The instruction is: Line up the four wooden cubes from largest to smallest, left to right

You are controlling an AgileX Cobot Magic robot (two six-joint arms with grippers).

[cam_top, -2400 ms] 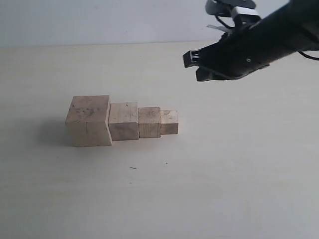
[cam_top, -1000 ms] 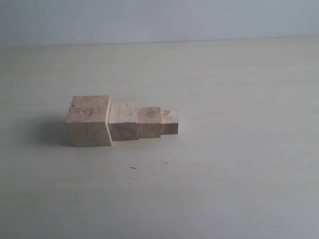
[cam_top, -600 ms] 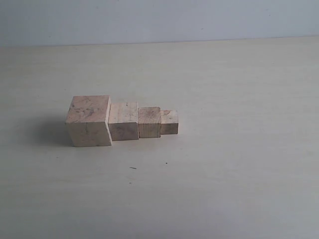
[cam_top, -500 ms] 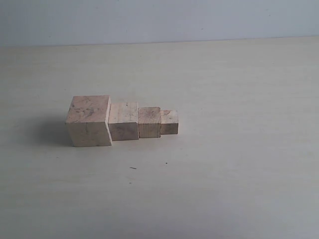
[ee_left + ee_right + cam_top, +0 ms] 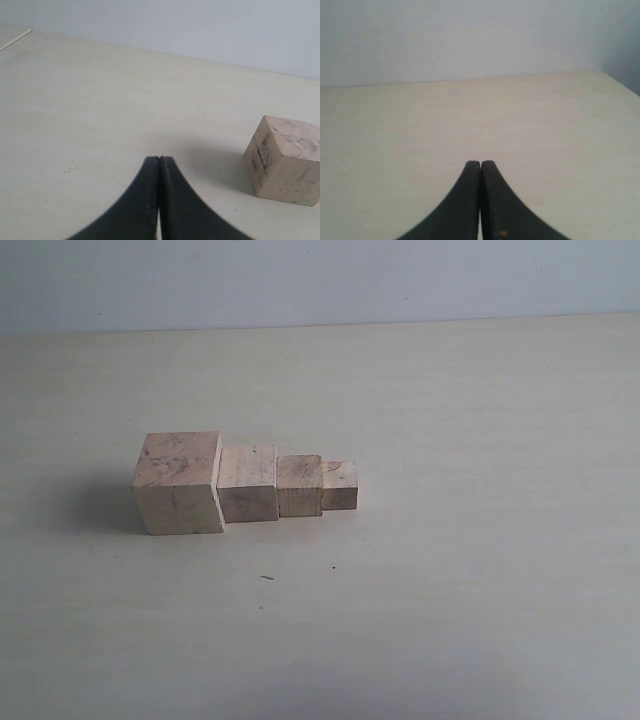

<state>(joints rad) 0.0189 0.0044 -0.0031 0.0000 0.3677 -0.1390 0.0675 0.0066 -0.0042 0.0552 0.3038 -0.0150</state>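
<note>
One wooden cube point(image 5: 285, 160) is cropped by the left wrist view's edge.

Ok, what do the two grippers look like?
The left gripper and right gripper look alike: smooth matte black fingers that flare wide and curve in to narrow tips. One right finger carries a small orange speck. No cables show.

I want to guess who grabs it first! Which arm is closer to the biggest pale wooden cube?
Left. The left gripper, jaws shut, has the largest pale beige wooden cube close ahead; the right gripper faces only bare table, with no cube in sight.
</note>
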